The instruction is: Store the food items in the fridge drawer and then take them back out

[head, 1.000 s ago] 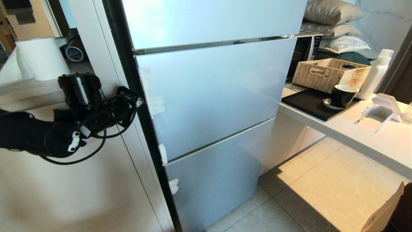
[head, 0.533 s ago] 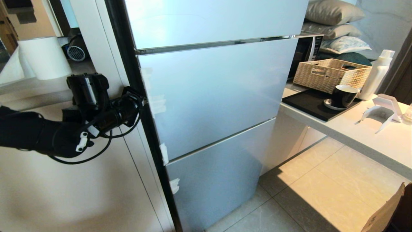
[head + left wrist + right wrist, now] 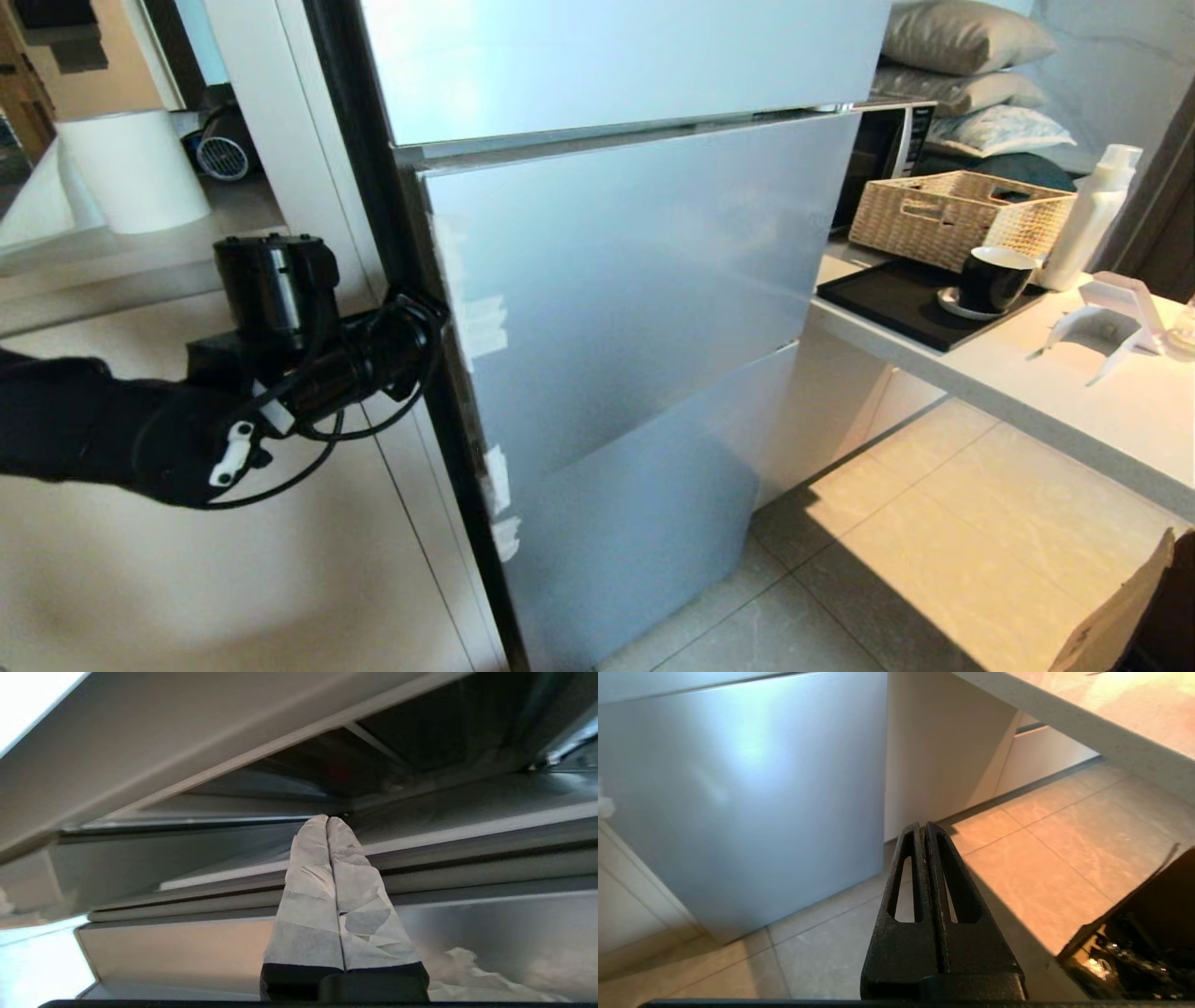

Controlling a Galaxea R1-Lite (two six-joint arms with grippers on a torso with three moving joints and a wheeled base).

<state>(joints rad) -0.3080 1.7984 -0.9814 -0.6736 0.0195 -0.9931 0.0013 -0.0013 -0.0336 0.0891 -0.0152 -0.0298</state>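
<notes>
The fridge stands ahead with three silver doors. Its middle door (image 3: 635,280) is ajar, its left edge standing out from the lower door (image 3: 635,532). My left gripper (image 3: 428,317) is at that left edge, and in the left wrist view its taped fingertips (image 3: 327,820) are shut together, poking into the gap behind the door edge. Deep in the dark interior shows a faint red patch (image 3: 338,772); I cannot tell what it is. The food items and the fridge drawer are hidden. My right gripper (image 3: 923,826) hangs shut and empty over the floor tiles beside the lower door.
A white cabinet panel (image 3: 233,560) flanks the fridge on the left, with a white roll (image 3: 131,168) above it. On the right, a counter (image 3: 1102,411) holds a wicker basket (image 3: 962,210), black tray (image 3: 887,299), black cup (image 3: 994,275) and white bottle (image 3: 1092,219). A cardboard box (image 3: 1111,616) stands low right.
My left arm has moved right and toward me along the fridge's left edge. The middle door's left edge has swung out from flush to ajar.
</notes>
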